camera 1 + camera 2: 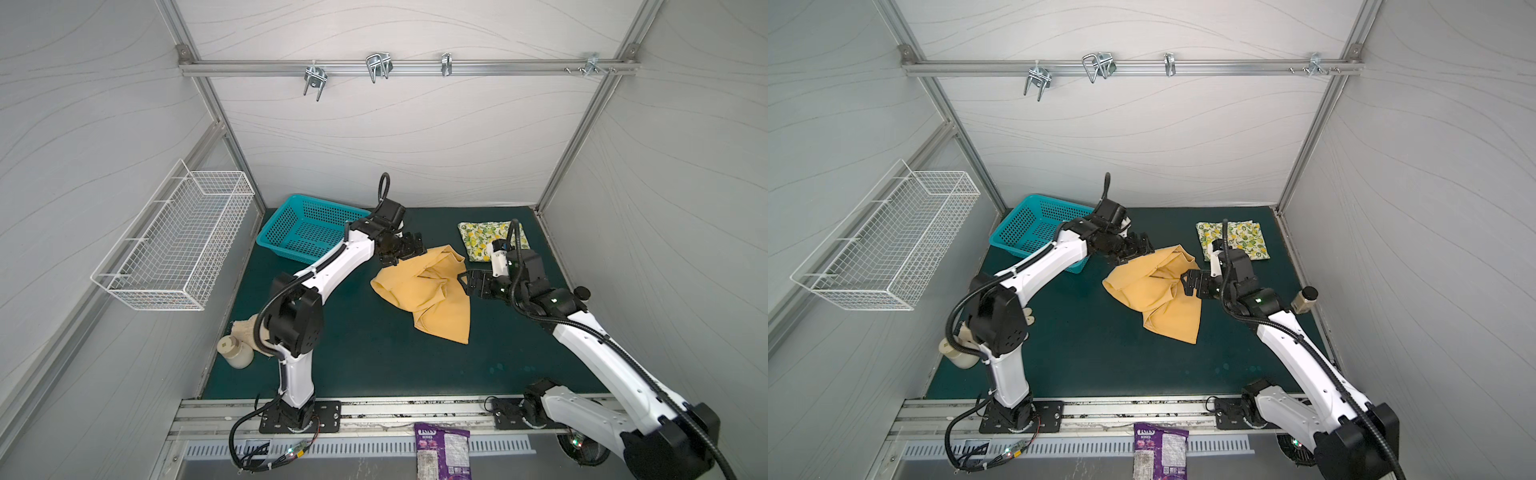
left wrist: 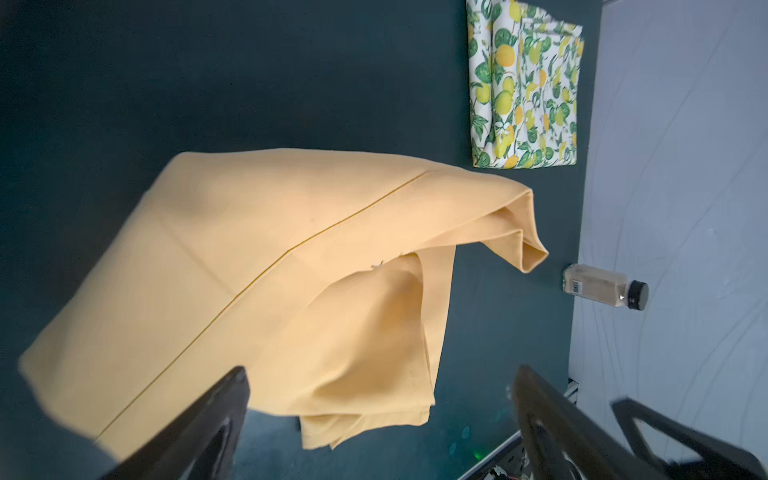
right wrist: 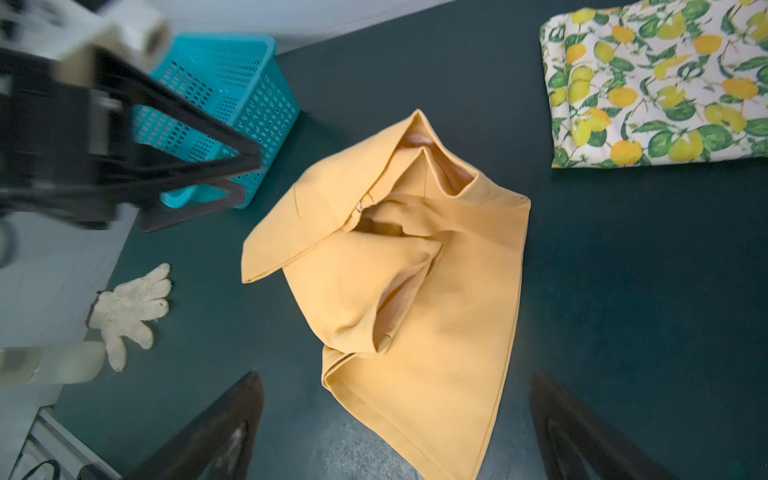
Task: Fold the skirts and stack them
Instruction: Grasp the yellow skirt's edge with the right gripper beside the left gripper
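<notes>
The mustard-yellow skirt (image 1: pixel 424 291) (image 1: pixel 1154 291) lies loosely bunched in the middle of the green mat, with folds heaped along its centre (image 3: pixel 407 270) (image 2: pixel 291 270). The lemon-print skirt (image 1: pixel 476 241) (image 1: pixel 1252 237) (image 2: pixel 523 83) (image 3: pixel 656 83) rests folded flat at the back right, partly behind my right wrist. My left gripper (image 1: pixel 409 254) (image 1: pixel 1136 251) (image 2: pixel 380 372) hovers open above the yellow skirt's back-left corner and holds nothing. At that skirt's right edge my right gripper (image 1: pixel 464 283) (image 1: pixel 1187 283) (image 3: pixel 395 376) is also open and empty.
A teal plastic basket (image 1: pixel 307 232) (image 3: pixel 224 95) stands at the back left. A white wire basket (image 1: pixel 174 257) hangs on the left wall. A cream bottle (image 1: pixel 237 351) and a white glove (image 3: pixel 129 307) lie front left. A black-capped bottle (image 1: pixel 1306 297) lies at the right edge.
</notes>
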{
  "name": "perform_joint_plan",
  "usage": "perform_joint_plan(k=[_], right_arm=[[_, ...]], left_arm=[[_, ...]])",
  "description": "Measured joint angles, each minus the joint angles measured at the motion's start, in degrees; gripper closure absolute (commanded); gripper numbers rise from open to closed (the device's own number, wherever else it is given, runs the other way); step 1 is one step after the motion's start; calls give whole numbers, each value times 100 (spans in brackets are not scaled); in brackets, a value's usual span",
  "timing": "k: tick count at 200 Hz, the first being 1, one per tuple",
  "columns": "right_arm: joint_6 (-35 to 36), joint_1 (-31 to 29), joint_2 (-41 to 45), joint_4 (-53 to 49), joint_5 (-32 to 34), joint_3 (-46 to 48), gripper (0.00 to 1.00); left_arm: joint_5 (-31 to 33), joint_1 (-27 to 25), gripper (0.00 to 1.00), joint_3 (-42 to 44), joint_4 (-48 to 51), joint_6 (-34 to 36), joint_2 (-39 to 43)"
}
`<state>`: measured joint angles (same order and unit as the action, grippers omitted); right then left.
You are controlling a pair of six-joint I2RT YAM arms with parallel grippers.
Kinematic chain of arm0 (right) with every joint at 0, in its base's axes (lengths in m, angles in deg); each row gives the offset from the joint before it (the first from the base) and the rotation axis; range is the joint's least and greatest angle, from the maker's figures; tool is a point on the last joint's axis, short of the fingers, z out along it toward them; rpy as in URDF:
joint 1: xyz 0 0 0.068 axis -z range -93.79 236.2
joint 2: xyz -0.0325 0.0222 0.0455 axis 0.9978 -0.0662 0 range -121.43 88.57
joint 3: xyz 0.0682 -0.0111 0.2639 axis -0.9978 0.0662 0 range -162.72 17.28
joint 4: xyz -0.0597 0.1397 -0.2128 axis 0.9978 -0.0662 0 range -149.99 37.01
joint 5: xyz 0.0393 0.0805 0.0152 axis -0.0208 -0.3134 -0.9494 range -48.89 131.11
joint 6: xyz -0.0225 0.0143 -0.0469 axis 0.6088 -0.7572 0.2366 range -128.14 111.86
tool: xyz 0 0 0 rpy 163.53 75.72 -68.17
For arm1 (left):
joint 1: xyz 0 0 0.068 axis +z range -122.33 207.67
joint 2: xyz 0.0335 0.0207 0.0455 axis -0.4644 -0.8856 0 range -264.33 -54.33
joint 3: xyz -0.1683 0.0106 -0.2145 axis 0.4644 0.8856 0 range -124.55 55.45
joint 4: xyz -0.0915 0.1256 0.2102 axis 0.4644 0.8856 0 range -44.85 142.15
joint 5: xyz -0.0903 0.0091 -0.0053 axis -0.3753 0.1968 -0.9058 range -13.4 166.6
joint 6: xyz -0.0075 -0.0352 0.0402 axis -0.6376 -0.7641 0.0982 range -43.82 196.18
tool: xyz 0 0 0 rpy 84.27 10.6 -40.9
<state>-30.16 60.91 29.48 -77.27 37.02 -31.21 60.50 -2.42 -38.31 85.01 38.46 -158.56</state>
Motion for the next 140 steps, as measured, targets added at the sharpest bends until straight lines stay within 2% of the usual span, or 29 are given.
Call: perform_joint_plan(k=[42,88,140], right_arm=[[0,0,-682,374,-267,66,1],[-57,-9,-1355,730,-614,0,1],[-72,-105,-1650,931,-734,-33,1]], left_arm=[[-72,-44,1,1572,-756,-179,1202],[-59,-70,1,3268,-1556,-568,1445],[98,-2,1,3512,-2295,-796,1185]])
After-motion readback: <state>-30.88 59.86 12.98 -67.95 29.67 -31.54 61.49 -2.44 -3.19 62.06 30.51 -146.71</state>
